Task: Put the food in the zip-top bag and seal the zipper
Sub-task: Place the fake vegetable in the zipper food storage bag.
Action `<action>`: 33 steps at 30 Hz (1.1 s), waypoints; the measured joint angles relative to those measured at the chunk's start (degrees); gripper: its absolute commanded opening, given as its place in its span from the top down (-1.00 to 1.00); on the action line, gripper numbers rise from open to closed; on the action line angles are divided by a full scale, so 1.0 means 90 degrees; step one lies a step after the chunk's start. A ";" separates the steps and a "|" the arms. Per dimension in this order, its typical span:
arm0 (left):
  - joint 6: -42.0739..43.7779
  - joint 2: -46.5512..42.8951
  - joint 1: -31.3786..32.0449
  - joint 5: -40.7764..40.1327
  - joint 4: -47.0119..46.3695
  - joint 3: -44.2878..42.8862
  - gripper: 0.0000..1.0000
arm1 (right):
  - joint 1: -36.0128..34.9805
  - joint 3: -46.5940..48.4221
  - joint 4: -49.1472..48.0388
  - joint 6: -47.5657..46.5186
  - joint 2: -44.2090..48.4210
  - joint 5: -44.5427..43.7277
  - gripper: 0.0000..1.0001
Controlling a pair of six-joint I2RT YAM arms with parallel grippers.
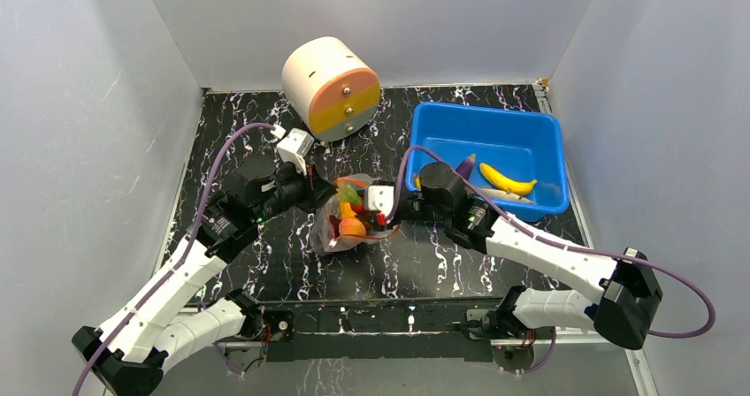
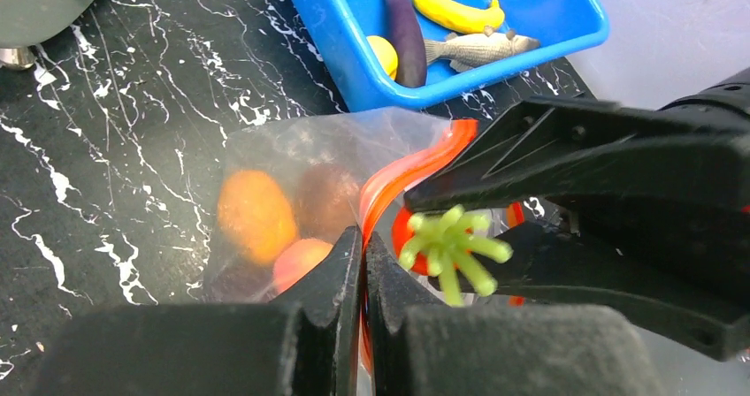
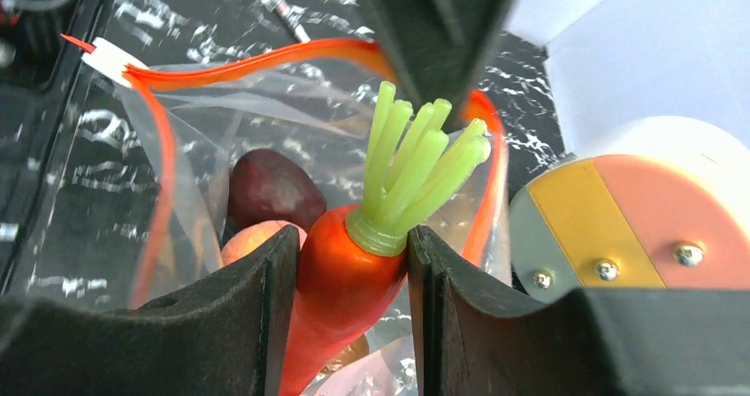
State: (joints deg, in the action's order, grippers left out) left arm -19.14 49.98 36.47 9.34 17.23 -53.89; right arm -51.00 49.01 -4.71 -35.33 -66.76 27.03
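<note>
Carrot [image 3: 340, 281] is clamped between the right claw's [image 3: 350, 246] jaws, leafy end forward, and is held at the bag's [image 3: 221, 122] open mouth to go in. Zipper strip [image 2: 416, 162] is pinched by the left claw [image 2: 363, 241], jaws nearly closed on it, so the mouth is held agape (round pieces [image 2: 256, 215] already inside); banana [image 1: 507, 180] and eggplant [image 1: 465, 164] are left in the bin [image 1: 482, 109].
</note>
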 measured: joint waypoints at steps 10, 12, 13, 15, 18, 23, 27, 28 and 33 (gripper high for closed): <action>0.0134 -0.0066 0.0000 0.0236 0.0061 0.0000 1.00 | -0.0017 0.0430 0.1651 -0.1773 -0.0512 0.0408 0.33; 0.0151 -0.0078 0.0000 0.0253 0.0080 0.0000 1.00 | -0.0034 0.0449 0.1831 -0.1962 -0.0578 0.0488 0.30; 0.0158 -0.0078 0.0000 0.0257 0.0090 0.0000 1.00 | -0.0039 0.0449 0.1894 -0.2038 -0.0593 0.0505 0.28; 0.0172 -0.0078 0.0000 0.0270 0.0095 0.0000 1.00 | -0.0058 0.0449 0.1989 -0.2123 -0.0600 0.0515 0.17; 0.0175 -0.0078 0.0000 0.0289 0.0092 0.0000 1.00 | -0.0097 0.0452 0.2042 -0.2212 -0.0600 0.0508 -0.01; 0.0185 -0.0078 0.0000 0.0294 0.0095 0.0002 1.00 | -0.0112 0.0454 0.2055 -0.2191 -0.0597 0.0347 -0.19; 0.0223 -0.0078 0.0000 0.0267 0.0092 0.0044 1.00 | -0.0112 0.0454 0.2011 -0.2006 -0.0549 0.0304 -0.27; 0.0228 -0.0078 0.0000 0.0245 0.0097 0.0058 1.00 | -0.0112 0.0454 0.1987 -0.1928 -0.0503 0.0304 -0.27; 0.0299 -0.0080 0.0000 0.0143 0.0117 0.0100 1.00 | -0.0112 0.0415 0.1537 -0.1360 -0.0078 0.0270 -0.28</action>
State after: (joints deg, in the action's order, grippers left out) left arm -16.45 49.25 36.47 10.63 18.28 -52.99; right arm -52.01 52.75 9.13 -47.57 -67.46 29.45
